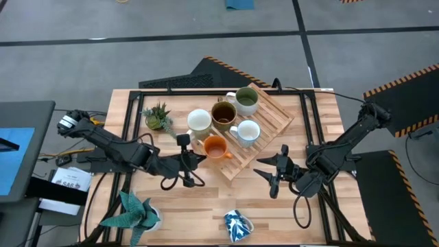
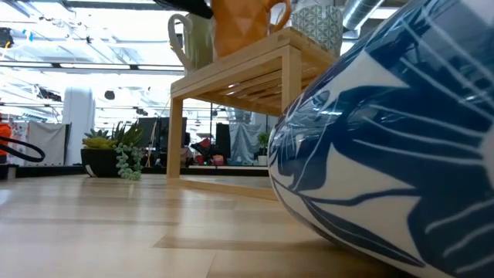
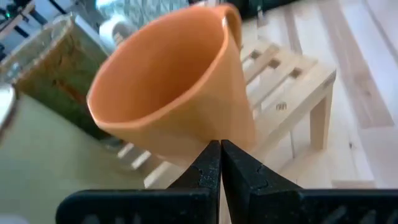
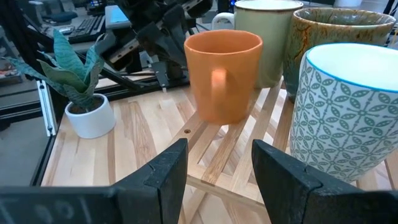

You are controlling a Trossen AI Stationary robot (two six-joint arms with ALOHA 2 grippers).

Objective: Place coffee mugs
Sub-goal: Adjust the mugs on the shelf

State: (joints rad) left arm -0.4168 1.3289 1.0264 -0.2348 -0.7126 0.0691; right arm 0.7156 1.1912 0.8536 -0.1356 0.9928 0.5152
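Lab or workshop: hazard-striped floor mats [image 1: 405,86] (open hall behind), wooden table [image 1: 206,206].

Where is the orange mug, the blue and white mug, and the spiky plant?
orange mug [image 1: 215,147], high view, inside of cup.
blue and white mug [image 1: 236,225], high view, its side.
spiky plant [image 1: 132,210], high view, leaves.

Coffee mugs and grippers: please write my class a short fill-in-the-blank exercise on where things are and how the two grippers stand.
1. The left gripper, close to the orange mug, has its fingers ___.
2. The right gripper has its fingers ___.
3. The blue-patterned mug lies on its ___ on the table, away from the wooden rack.

Missing words: shut; open; side
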